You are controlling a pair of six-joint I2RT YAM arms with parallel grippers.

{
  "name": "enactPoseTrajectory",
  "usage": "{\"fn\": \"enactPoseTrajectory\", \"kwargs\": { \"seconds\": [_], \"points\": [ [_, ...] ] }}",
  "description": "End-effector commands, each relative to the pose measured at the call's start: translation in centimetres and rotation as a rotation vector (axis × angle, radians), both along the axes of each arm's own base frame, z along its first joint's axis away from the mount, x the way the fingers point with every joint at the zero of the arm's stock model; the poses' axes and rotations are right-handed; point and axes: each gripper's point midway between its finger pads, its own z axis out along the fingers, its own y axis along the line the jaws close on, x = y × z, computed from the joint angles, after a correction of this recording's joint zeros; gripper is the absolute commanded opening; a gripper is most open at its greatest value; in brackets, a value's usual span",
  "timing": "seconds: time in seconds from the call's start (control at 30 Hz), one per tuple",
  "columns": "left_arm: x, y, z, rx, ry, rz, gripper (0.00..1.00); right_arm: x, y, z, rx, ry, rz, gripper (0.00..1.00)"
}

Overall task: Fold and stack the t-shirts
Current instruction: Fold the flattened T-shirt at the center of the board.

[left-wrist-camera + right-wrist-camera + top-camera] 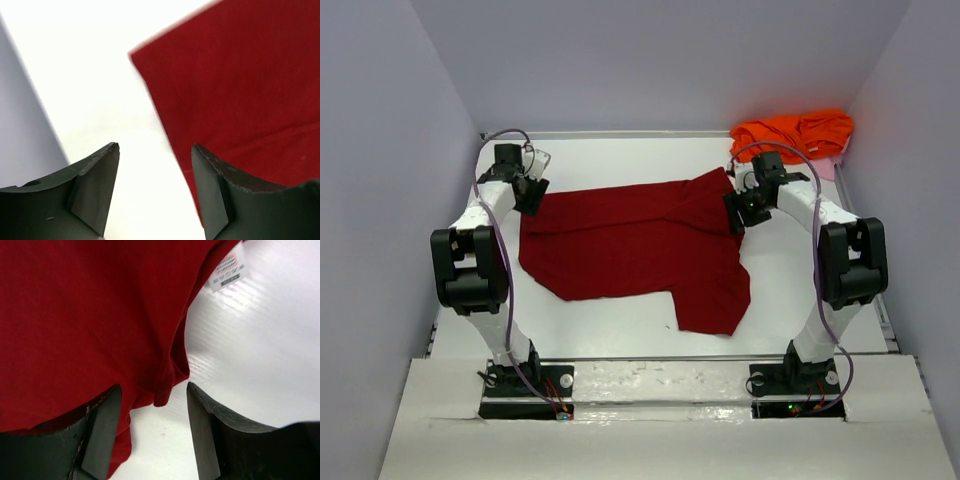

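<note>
The dark crimson t-shirt (635,245) lies spread on the white table, one part hanging toward the near edge at the right. The bright orange t-shirt (794,133) lies crumpled at the back right corner. My left gripper (532,197) is open and empty at the crimson shirt's left back corner; in the left wrist view the cloth (240,90) edge runs by the right finger (212,195). My right gripper (737,215) is open at the shirt's right edge; the wrist view shows a fold of cloth (100,325) and a white label (227,272) ahead of the jaws.
Grey walls close in the table (610,310) on the left, back and right. A pale pink thing (828,168) lies under the orange shirt. A raised white ledge (650,380) runs along the near edge by the arm bases.
</note>
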Motion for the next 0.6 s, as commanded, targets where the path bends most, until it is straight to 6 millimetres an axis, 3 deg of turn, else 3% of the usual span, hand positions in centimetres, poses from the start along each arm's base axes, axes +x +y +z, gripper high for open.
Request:
{"fn": "enactPoseTrajectory", "kwargs": {
  "seconds": [0.0,0.1,0.2,0.23,0.33,0.57],
  "points": [
    [2.7,0.2,8.5,-0.019,-0.226,0.022,0.71,3.2,0.2,6.5,0.026,-0.181,-0.016,0.61],
    [4.4,-0.4,9.1,-0.069,-0.279,0.029,0.71,5.6,0.6,8.4,0.043,-0.228,-0.033,0.61],
    [5.4,-0.9,8.7,-0.117,-0.291,0.045,0.71,7.0,1.1,8.6,0.062,-0.233,-0.036,0.61],
    [5.7,-1.2,8.8,-0.138,-0.298,0.038,0.71,7.5,1.3,7.9,0.07,-0.213,-0.041,0.6],
    [6.5,-1.8,7.8,-0.188,-0.286,0.054,0.71,8.9,2.2,8.2,0.113,-0.215,-0.037,0.6],
    [6.3,-4.4,4.1,-0.323,-0.214,0.013,0.7,11.0,4.0,5.2,0.189,-0.149,-0.032,0.58]
  ]
}}
